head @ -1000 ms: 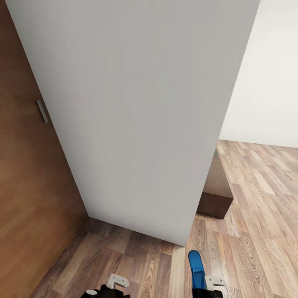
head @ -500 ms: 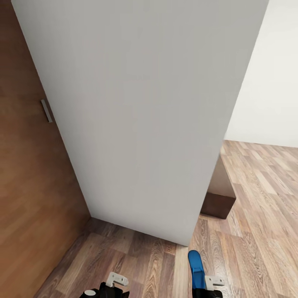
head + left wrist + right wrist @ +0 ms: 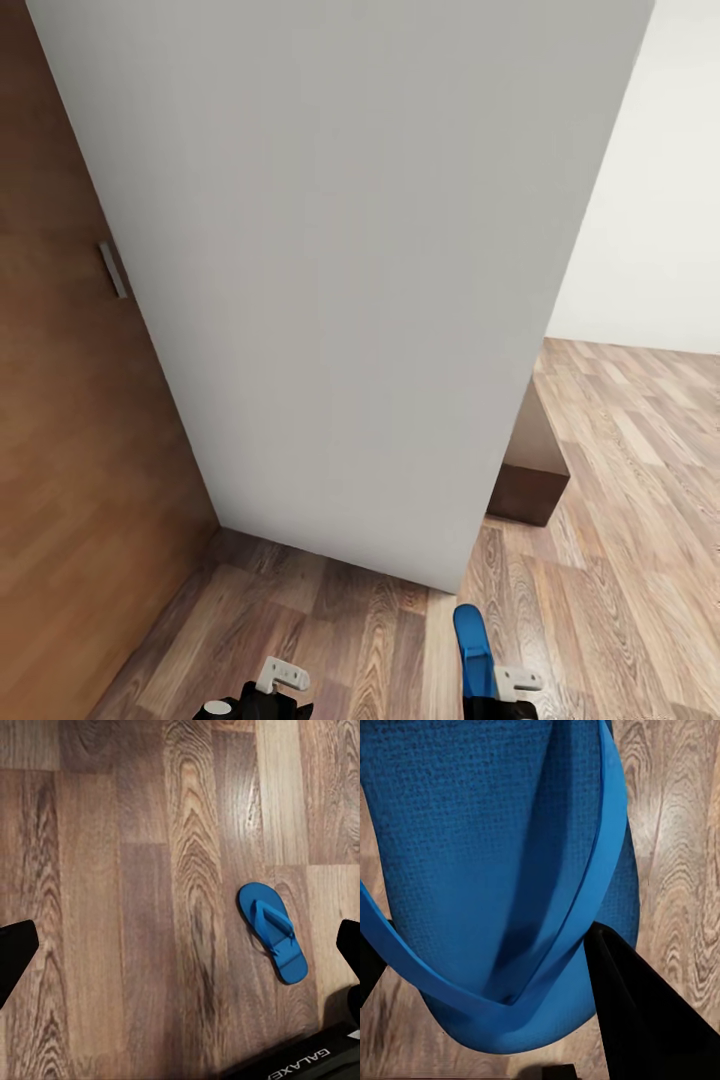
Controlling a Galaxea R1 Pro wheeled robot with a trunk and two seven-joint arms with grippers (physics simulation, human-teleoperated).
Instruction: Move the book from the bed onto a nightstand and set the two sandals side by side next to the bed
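Blue sandal (image 3: pixel 502 870) clenched in right tool (image 3: pixel 497 690); left tool (image 3: pixel 180 952) spread wide, empty, above floor (image 3: pixel 112 907).

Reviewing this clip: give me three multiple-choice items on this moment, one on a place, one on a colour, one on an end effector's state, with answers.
1. Where does the loose sandal lie?
A. on the wood floor
B. on a shelf
C. on a chair

2. What colour is the held sandal?
A. red
B. blue
C. green

3. How is the right end effector?
A. open, empty
B. shut on a book
C. shut on the held sandal

Answers: 1 A, the left wrist view shows it flat on planks. 2 B, bright blue in the head view. 3 C, black fingers clamp its strap.
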